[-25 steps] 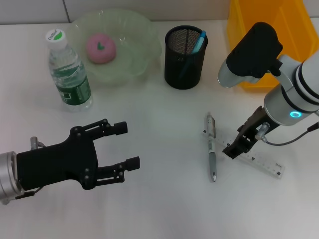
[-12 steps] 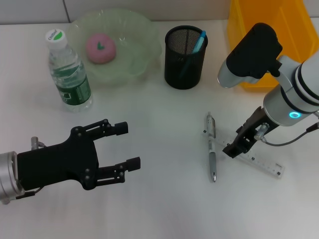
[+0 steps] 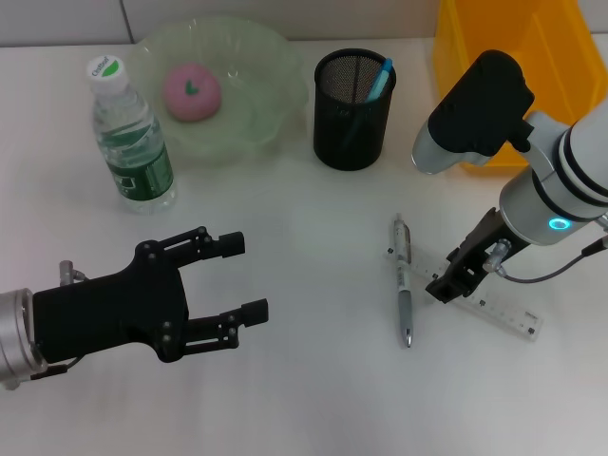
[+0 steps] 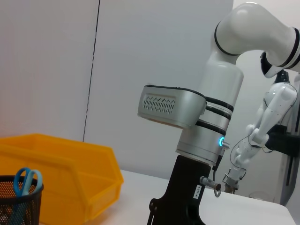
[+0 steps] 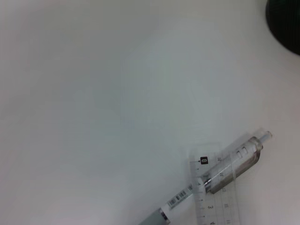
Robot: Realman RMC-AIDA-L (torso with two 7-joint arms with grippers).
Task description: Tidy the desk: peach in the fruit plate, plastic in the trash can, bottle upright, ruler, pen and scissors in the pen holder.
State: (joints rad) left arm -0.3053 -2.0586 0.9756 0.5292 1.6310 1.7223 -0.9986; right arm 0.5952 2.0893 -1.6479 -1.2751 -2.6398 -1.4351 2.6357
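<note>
Your head camera looks steeply down on the counter (image 3: 285, 228) from above. Your left wrist camera sits low, facing level across toward the right arm and the yellow bin (image 4: 61, 178). Your right wrist camera looks straight down, close, on the pen (image 5: 220, 178) crossing the ruler (image 5: 213, 197), both also seen in the head view's lower right.

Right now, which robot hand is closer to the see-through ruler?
The right. The right gripper is down at the ruler, over its middle, to the right of the pen. The left gripper hangs open far across the table, below the bottle.
</note>
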